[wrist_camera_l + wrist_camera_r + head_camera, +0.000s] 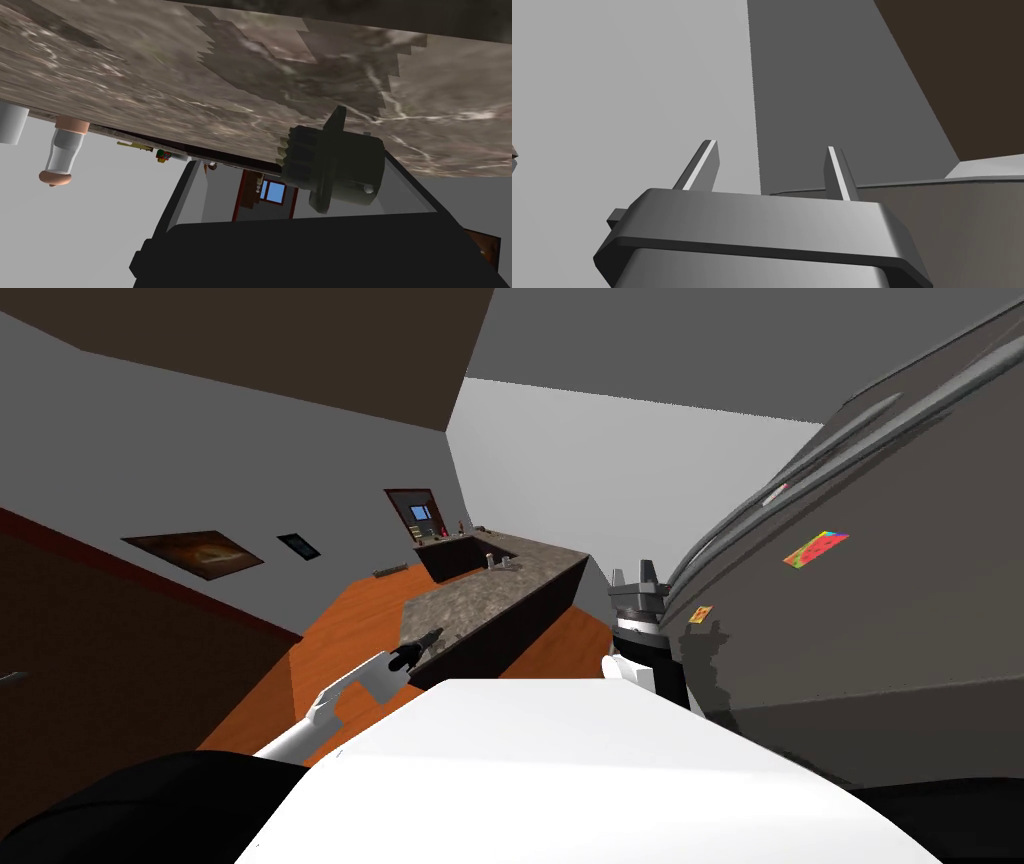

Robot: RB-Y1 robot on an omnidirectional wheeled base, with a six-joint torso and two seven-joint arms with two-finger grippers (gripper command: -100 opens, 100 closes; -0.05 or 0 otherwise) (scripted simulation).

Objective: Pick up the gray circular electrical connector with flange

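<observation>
You have: mottled stone counter (470, 598), a clear bottle (62, 150) standing on it; grey refrigerator (900, 628) bearing bright stickers (815, 550); framed picture (195, 550); orange floor (340, 633).

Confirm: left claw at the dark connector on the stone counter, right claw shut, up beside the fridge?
Not quite: the right claw is open, not shut; the right wrist view shows its fingers apart, holding nothing. The rest stands: left claw at the dark connector on the stone counter, right claw up beside the fridge.
</observation>
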